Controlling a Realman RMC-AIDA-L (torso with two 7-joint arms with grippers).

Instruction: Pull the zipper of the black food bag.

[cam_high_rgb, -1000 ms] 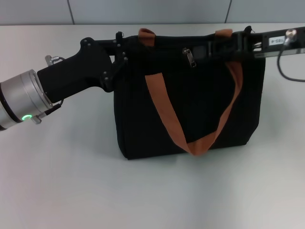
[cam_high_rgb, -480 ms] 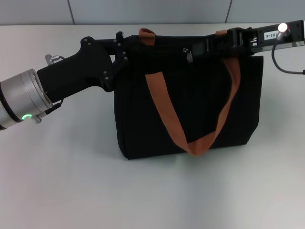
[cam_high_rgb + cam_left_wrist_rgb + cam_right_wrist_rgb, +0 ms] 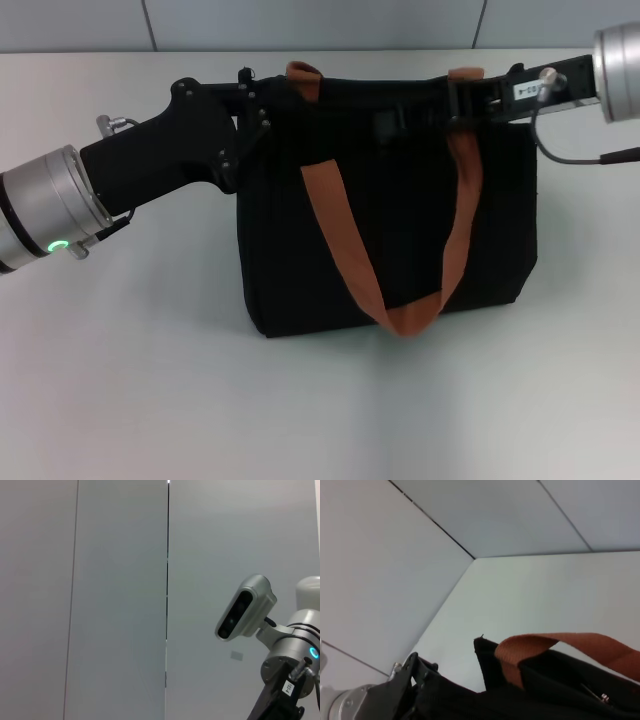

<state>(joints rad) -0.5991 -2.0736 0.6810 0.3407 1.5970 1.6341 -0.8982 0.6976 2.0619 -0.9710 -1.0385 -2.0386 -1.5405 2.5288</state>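
The black food bag (image 3: 390, 230) stands upright mid-table, one orange-brown strap (image 3: 340, 240) hanging down its front. My left gripper (image 3: 255, 100) is at the bag's top left corner, fingers closed on the fabric. My right gripper (image 3: 405, 112) lies along the top rim from the right, part open at the zipper track. The zipper tab is hidden behind its fingers in the head view. In the right wrist view a small silver piece (image 3: 603, 697) shows on the rim, with the bag's corner (image 3: 482, 652), a strap (image 3: 555, 644) and the left arm (image 3: 375, 702).
The bag stands on a white table (image 3: 130, 380) with a grey panelled wall behind it. A cable (image 3: 570, 155) loops from the right wrist. The left wrist view shows only the wall and the right wrist with its camera (image 3: 245, 607).
My right gripper has moved left along the top rim. The silver tab is hidden now. The bag's right side has drawn inward. The left arm has held still.
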